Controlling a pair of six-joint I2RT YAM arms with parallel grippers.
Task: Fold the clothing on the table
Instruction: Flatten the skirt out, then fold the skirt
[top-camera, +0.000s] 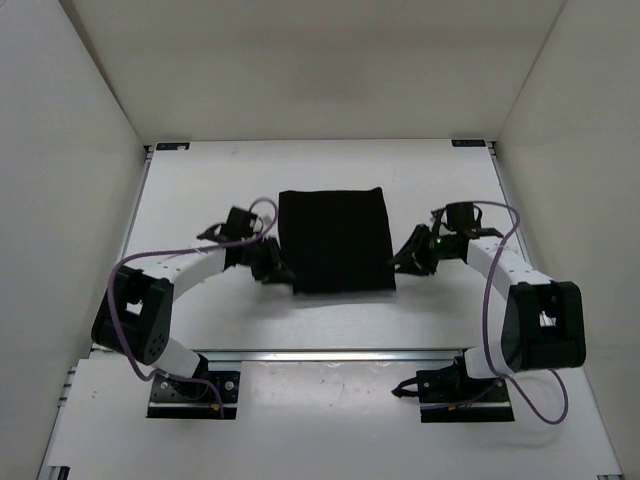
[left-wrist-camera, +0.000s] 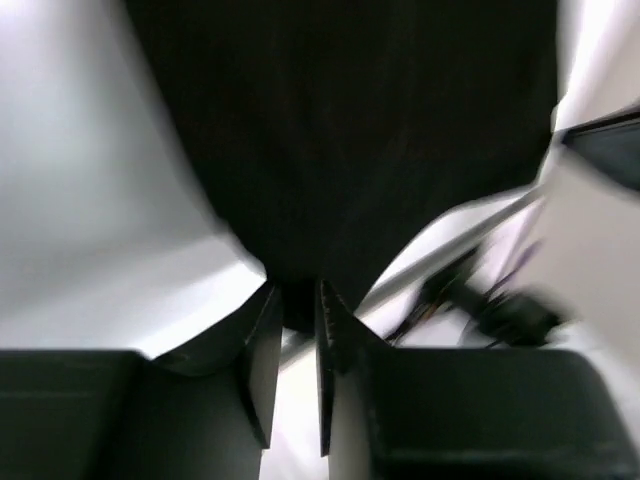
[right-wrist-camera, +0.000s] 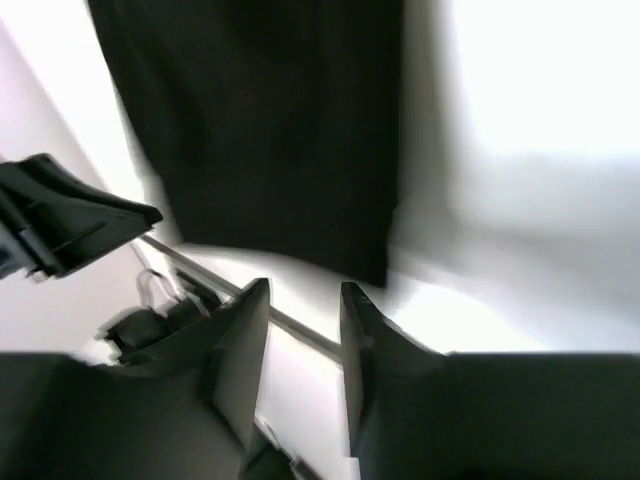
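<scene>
Flanking clothing: left hand, right hand

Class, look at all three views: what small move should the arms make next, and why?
Probably lift both grippers clear of the clothing. The clothing's near edge is still dropping to the table. Both sets of jaws stand apart, the right gripper holds nothing, and both grippers' tips sit by the clothing's near corners.

White back wall, white left wall, white right wall, all plain, seemingly matte
</scene>
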